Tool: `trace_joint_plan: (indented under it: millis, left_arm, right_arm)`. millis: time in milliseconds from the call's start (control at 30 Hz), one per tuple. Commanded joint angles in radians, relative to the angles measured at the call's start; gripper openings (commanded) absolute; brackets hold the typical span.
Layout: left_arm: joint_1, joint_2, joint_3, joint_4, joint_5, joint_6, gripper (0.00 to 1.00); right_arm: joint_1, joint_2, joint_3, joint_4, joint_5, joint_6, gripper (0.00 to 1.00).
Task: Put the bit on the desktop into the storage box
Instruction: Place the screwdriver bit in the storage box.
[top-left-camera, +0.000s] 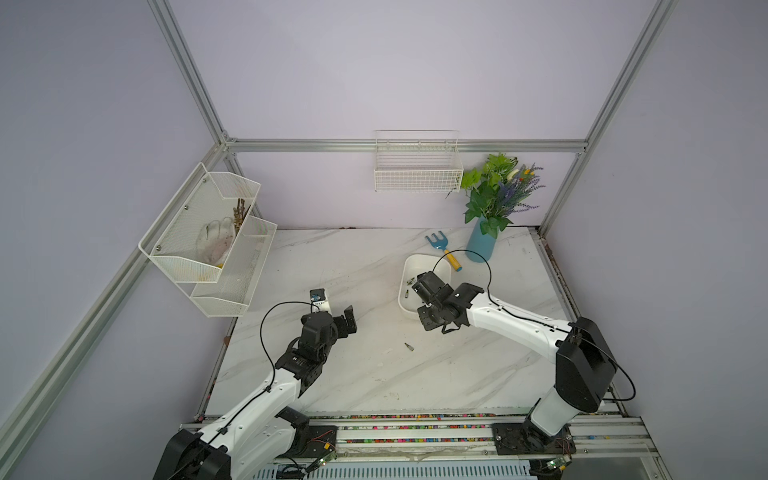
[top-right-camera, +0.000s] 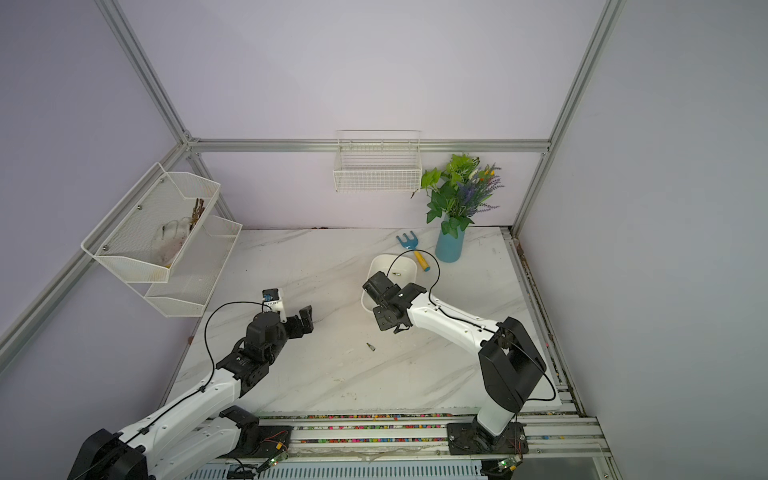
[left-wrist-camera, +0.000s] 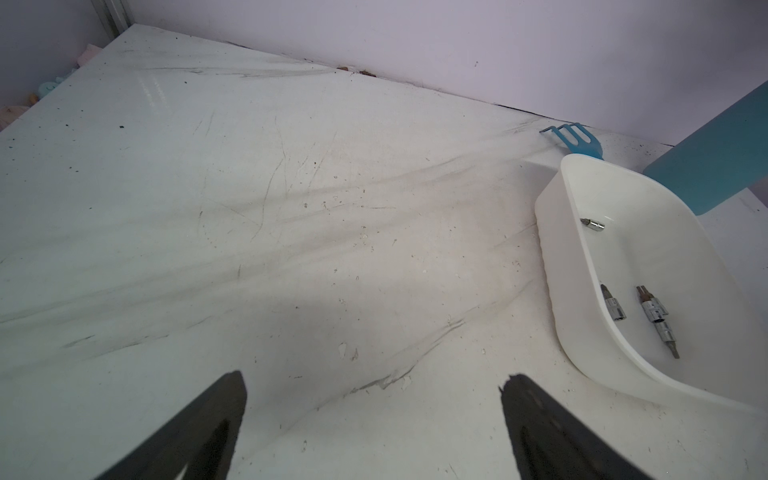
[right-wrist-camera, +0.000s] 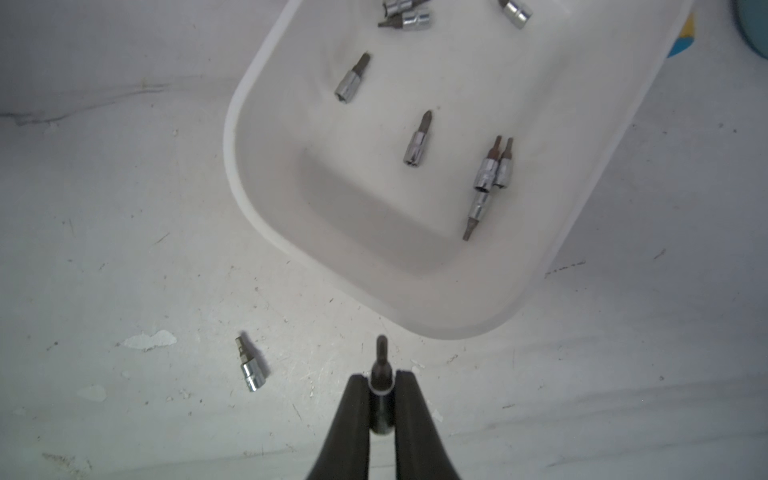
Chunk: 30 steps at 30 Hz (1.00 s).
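Hovering, in both top views: right claw (top-left-camera: 417, 286) overlaps the box (top-left-camera: 422, 264). A loose bit (top-left-camera: 409, 346) lies on the desktop (top-left-camera: 374, 374), between the arms.

Left wrist view: left claw (left-wrist-camera: 374, 376) spread wide, empty, apart from the box.

Right wrist view: right claw clenched on a held bit (right-wrist-camera: 380, 353), whose tip shows just short of the near rim.

Risk: an early release drops it outside the box; the smooth round shank may slip.
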Motion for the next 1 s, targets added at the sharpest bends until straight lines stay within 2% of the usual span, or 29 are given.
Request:
trace_joint_plan:
  millis: [0,333,533,667,733,800,867,967]
  left_arm:
    - [0.007,-0.011,-0.001,0.031,0.014,-0.008,1.00]
    - [0.007,-0.003,0.002,0.034,0.025,-0.010,1.00]
    - [0.007,-0.006,0.004,0.033,0.044,-0.004,1.00]
    - [0.007,-0.006,0.007,0.027,0.049,-0.001,1.00]
    - [0.007,-0.006,0.008,0.026,0.056,-0.001,1.00]
    - [0.007,-0.005,0.011,0.025,0.060,0.001,1.00]
    - [0.007,-0.002,0.011,0.024,0.063,0.001,1.00]
    - [0.007,-0.001,0.013,0.023,0.067,0.002,1.00]
  right_arm:
    - [-0.054,-0.018,0.028,0.109,0.033,0.009,0.13]
    - [-0.163,0.145,0.114,0.339,-0.017,-0.002,0.12]
    - [-0.200,0.283,0.206,0.366,-0.057,0.025,0.12]
    - [-0.211,0.304,0.218,0.375,-0.075,0.034,0.13]
    - [-0.214,0.302,0.217,0.373,-0.079,0.032,0.17]
    - [-0.217,0.289,0.216,0.363,-0.083,0.031,0.30]
    - [-0.217,0.261,0.206,0.354,-0.090,0.026,0.38]
    - [-0.218,0.202,0.172,0.336,-0.125,0.011,0.43]
